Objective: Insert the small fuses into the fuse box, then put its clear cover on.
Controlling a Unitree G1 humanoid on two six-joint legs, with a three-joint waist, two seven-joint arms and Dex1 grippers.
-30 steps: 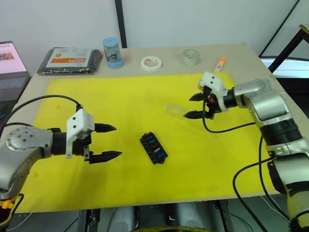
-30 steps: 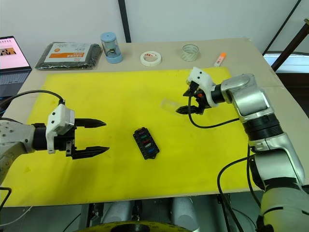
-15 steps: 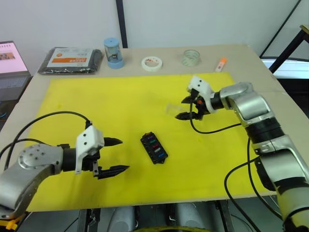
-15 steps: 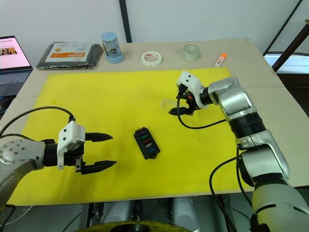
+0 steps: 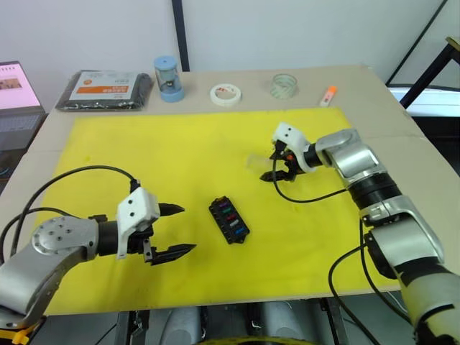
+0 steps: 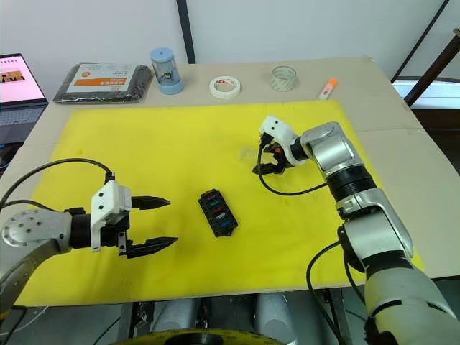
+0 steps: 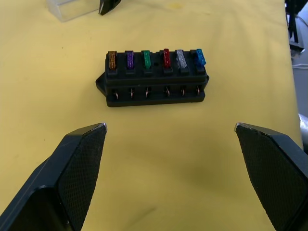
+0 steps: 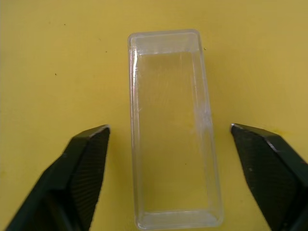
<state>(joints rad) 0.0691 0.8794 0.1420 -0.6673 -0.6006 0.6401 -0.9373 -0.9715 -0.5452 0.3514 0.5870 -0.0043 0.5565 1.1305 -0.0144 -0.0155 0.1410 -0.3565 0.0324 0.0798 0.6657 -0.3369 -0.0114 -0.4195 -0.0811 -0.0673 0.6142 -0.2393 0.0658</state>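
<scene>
1. While its two black fingers stand spread with bare mat on each side of the lid, the right gripper (image 8: 168, 139) straddles the clear cover (image 8: 171, 127), touching neither long edge.
2. The left gripper (image 5: 176, 230), also spread wide, hovers just left of the fuse box (image 5: 228, 220), well apart from it.
3. The small fuses (image 7: 156, 58) sit in one row of the box's slots.
4. The yellow mat (image 5: 144, 158) lies open around both; its far edge faces a tape roll (image 5: 225, 94).
</scene>
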